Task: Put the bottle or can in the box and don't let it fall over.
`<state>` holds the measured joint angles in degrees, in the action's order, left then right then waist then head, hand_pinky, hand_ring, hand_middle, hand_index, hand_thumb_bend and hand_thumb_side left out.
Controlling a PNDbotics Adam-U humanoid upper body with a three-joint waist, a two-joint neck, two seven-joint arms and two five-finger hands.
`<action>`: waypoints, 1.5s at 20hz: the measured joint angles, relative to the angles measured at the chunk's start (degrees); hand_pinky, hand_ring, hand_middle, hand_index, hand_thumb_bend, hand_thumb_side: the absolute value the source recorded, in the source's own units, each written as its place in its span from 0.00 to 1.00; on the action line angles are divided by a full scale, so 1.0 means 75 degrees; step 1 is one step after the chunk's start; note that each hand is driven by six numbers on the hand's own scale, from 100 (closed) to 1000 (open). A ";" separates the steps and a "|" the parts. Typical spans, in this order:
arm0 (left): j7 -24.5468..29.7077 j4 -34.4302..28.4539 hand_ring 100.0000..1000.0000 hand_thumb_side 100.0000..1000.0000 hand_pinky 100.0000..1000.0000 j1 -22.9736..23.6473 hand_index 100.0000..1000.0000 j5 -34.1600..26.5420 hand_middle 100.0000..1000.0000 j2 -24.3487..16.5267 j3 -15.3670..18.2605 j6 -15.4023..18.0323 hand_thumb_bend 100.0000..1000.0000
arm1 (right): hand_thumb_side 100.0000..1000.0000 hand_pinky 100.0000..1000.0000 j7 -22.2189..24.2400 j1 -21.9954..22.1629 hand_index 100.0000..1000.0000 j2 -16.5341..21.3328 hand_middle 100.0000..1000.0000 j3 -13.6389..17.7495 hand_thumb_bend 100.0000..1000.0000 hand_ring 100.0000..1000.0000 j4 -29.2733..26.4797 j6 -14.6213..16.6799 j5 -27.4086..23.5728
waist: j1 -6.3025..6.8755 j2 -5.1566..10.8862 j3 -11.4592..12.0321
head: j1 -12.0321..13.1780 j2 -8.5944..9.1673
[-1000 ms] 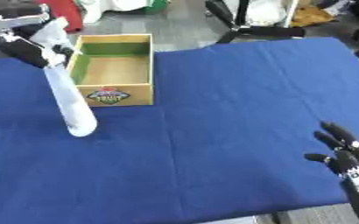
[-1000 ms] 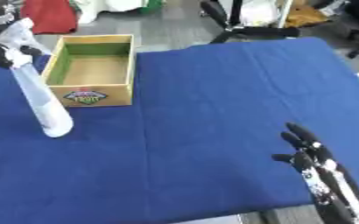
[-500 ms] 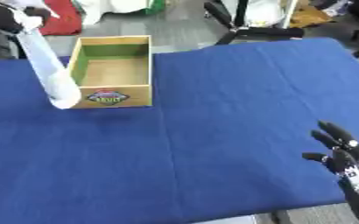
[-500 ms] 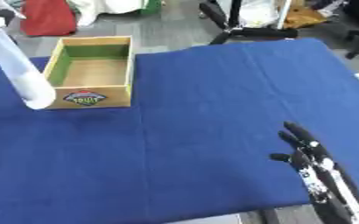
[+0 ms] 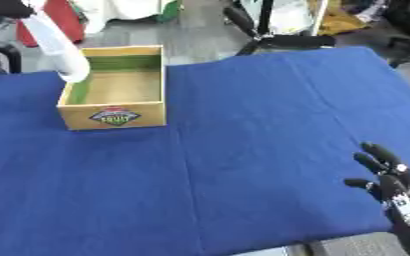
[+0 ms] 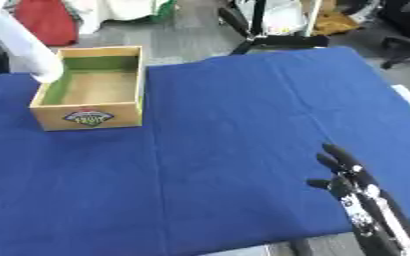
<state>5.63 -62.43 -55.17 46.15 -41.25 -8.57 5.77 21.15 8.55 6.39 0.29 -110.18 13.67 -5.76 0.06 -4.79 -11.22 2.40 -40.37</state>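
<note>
Gripping the top of a white bottle (image 5: 58,47) at the far left corner of the table (image 5: 243,150): left hand (image 5: 5,8), dark, mostly cut off by the upper left edge of the view, fingers seemingly curled round the bottle's neck. Tilted, top leaning away to the left, lower end hanging in the air over the left wall of the box (image 5: 114,92), just at its rim and not resting on the floor inside. Open-topped and made of wood, with green inner walls, a bare floor and a printed label on the near side; standing on the blue cloth near the far left corner, back wall close to the table's far edge. Stretching bare across the middle, nothing but blue cloth with a faint fold line running from far edge to near edge. Resting idle at the near right corner: right hand (image 6: 348,177), black with silver joints, fingers straight and spread, pointing up and away, holding nothing, well apart from box and bottle.
</note>
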 measured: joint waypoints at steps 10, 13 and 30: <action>-0.0014 0.0829 0.71 0.61 0.75 0.0033 0.86 0.0006 0.65 0.0460 -0.0076 0.0391 0.39 | 0.65 0.74 0.0109 -0.0140 1.00 -0.0004 1.00 -0.0091 0.00 1.00 0.0000 -0.0029 -0.0112 | -0.0046 -0.0183 -0.0224 | 0.0038 0.0229; 0.0681 0.0829 0.85 0.67 0.85 0.0033 0.92 0.0165 0.80 0.0455 -0.0086 0.0584 0.60 | 0.64 0.74 0.0119 -0.0141 1.00 -0.0004 1.00 -0.0091 0.00 1.00 0.0000 -0.0023 -0.0114 | -0.0040 -0.0183 -0.0198 | 0.0037 0.0231; 0.0058 -0.3053 0.76 0.67 0.76 0.2619 0.89 -0.2349 0.73 -0.1749 0.1360 0.0060 0.59 | 0.64 0.74 0.0010 -0.0065 1.00 -0.0004 1.00 0.0054 0.00 1.00 0.0018 0.0020 -0.0030 | 0.0026 -0.0092 0.0257 | -0.0176 0.0231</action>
<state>6.06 -85.33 -35.53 28.54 -54.36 1.63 6.22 21.22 8.06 6.36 0.70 -110.05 13.82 -5.99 0.25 -5.48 -9.29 1.08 -38.64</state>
